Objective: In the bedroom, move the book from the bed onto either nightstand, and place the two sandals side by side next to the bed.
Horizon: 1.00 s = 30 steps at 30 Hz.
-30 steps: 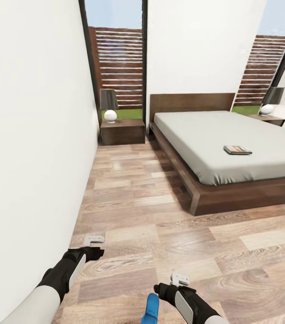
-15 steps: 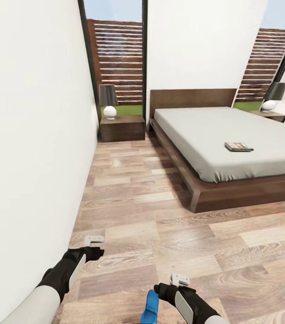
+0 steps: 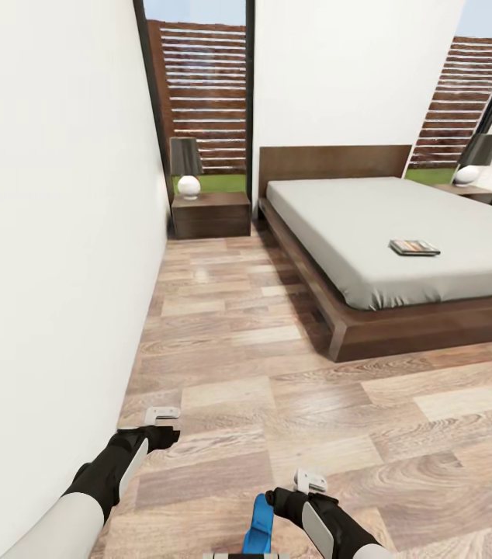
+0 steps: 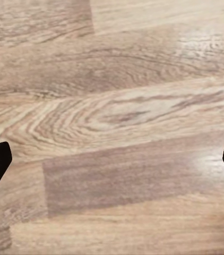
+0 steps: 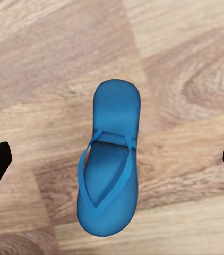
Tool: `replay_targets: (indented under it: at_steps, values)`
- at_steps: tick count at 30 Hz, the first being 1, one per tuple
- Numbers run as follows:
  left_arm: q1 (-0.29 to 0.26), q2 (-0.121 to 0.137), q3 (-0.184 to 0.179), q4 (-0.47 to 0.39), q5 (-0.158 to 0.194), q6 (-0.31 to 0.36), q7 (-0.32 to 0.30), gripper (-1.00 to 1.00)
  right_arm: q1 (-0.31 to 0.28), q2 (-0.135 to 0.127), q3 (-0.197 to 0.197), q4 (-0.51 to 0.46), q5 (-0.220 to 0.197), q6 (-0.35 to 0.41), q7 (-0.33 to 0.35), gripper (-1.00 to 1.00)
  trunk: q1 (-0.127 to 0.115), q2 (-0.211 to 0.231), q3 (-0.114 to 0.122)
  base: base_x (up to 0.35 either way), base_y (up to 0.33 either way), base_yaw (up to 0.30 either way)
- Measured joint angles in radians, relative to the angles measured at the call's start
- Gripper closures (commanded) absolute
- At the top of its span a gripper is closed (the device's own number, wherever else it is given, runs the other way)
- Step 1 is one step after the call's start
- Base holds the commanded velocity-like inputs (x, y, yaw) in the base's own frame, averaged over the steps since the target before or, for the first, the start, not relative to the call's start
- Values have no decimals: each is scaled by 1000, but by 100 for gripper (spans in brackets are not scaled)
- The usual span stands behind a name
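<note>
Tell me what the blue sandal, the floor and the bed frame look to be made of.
Sandal: likely rubber or foam; uniform matte blue, thin thong straps.
Floor: wood-look planks, possibly laminate; visible grain, faint sheen.
Bed frame: dark brown wood, smooth finish; faint grain, though the render leaves it open.

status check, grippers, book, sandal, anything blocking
Left gripper open over bare floor. Right gripper open above blue sandal. Book on bed. Path to bed open.

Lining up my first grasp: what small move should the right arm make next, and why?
Probably lower the right gripper straight down onto the blue sandal. It lies flat on the wood floor, centred between the widely spread fingers in the right wrist view, with nothing held yet.
</note>
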Motion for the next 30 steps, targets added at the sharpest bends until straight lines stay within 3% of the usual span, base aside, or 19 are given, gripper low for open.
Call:
replay_targets:
  at_steps: [22,30]
  values:
    - [0,1,0,0,0,0,0,-100,-16,0,12,-70,3,0,-13,-100,0,0,-36,0,0,2]
    - [0,1,0,1,0,-1,0,-100,-27,0,33,-69,2,1,-14,-100,0,0,-49,0,0,47]
